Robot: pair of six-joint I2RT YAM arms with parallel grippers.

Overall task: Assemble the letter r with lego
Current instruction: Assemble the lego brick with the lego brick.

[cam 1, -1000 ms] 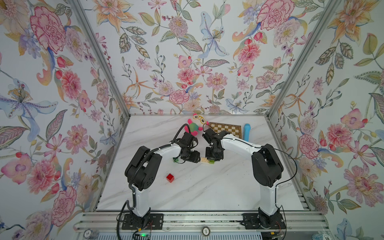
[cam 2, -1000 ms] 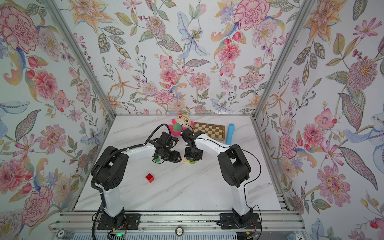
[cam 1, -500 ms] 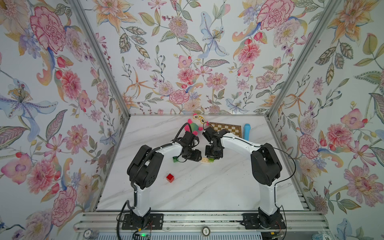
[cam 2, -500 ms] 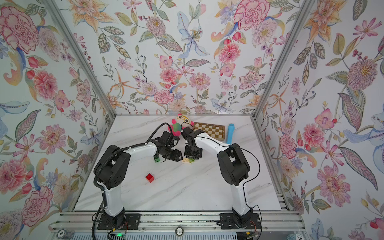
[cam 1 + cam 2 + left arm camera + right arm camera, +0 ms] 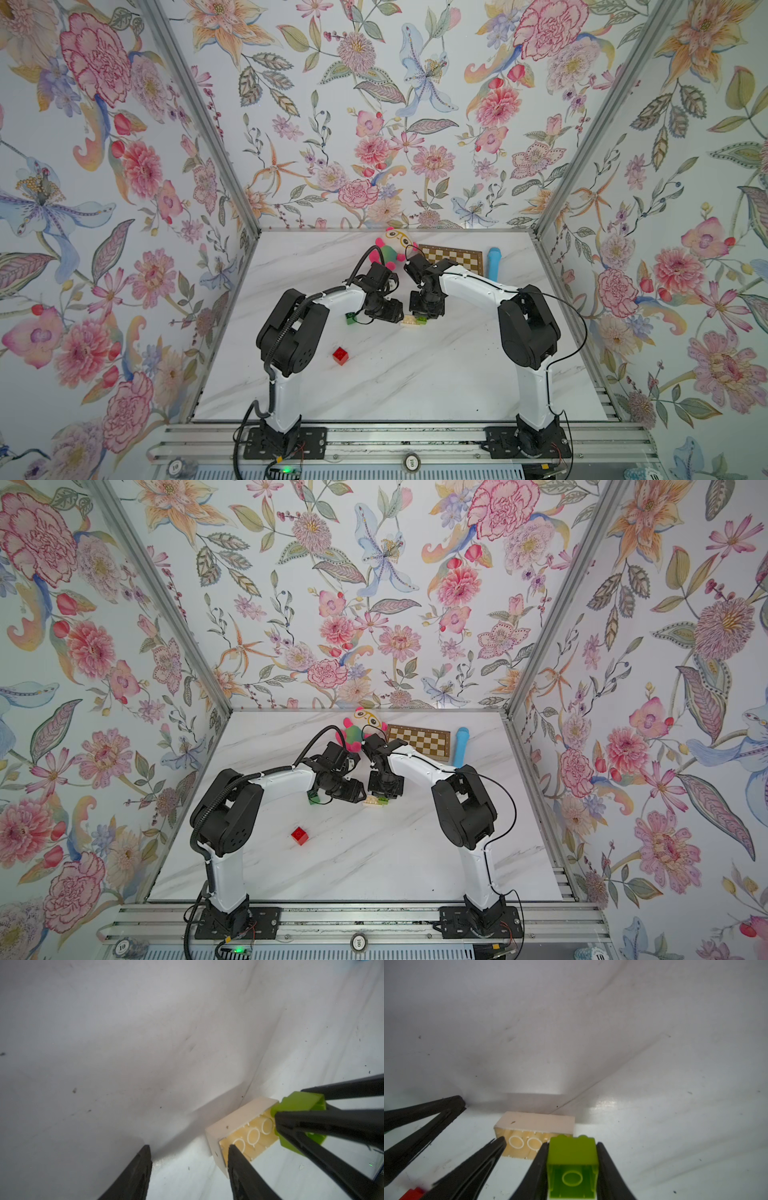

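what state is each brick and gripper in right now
right gripper, shut on lime brick
left gripper, open, empty
lime brick, studs at hollow underside of cream brick
cream brick, on its side on table
dark green brick, loose on table
red brick, loose on table

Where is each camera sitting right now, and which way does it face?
Top views: high above the arm bases, looking down at the table; left arm and right arm show whole.
Left wrist: low behind the left gripper, facing the cream brick; its fingers stand apart.
Right wrist: behind the right gripper, whose fingers clamp the lime brick.
Shared: both wrist views show both bricks and the other arm's fingers.
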